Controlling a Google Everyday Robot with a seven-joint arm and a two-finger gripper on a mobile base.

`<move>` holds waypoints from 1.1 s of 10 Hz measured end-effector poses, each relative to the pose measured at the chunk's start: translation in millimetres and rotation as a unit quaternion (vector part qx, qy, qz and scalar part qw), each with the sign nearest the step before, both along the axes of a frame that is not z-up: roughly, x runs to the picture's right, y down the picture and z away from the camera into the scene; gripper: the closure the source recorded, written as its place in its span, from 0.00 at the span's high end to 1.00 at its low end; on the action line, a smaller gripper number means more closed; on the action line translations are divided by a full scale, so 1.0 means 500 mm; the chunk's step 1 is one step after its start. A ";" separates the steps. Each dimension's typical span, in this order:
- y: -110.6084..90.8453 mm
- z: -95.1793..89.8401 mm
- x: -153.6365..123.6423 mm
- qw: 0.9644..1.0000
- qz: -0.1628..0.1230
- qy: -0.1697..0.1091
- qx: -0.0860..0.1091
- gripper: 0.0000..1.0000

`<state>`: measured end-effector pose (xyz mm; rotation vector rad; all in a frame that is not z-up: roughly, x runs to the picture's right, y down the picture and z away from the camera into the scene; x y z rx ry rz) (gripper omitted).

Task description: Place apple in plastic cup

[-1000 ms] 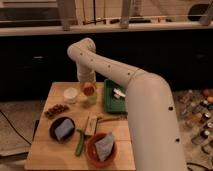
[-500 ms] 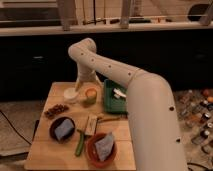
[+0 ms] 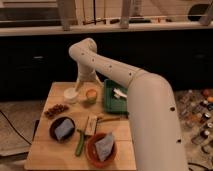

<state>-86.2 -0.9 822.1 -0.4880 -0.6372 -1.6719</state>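
Observation:
The apple is a small reddish-orange ball sitting in the mouth of the pale yellow-green plastic cup. The cup stands upright on the wooden table, between a white cup and a green tray. My gripper hangs just above and slightly left of the plastic cup, behind both cups, and is apart from the apple. The white arm bends down to it from an elbow high over the table's back edge.
The green tray with a white item lies right of the cups. There is a cluster of brown-red pieces, a dark bowl, an orange bowl with a blue cloth, and a green stick-shaped item. My arm covers the table's right side.
The gripper was low over the plastic cup with the apple at its tip. It has since stayed in place, and the apple has stayed in the cup.

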 end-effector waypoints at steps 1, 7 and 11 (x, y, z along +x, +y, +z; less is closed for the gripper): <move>-0.001 -0.001 0.000 1.000 0.001 -0.002 0.001 0.80; -0.002 -0.001 -0.001 1.000 0.001 -0.004 0.002 0.80; -0.002 -0.002 -0.001 1.000 0.001 -0.005 0.002 0.80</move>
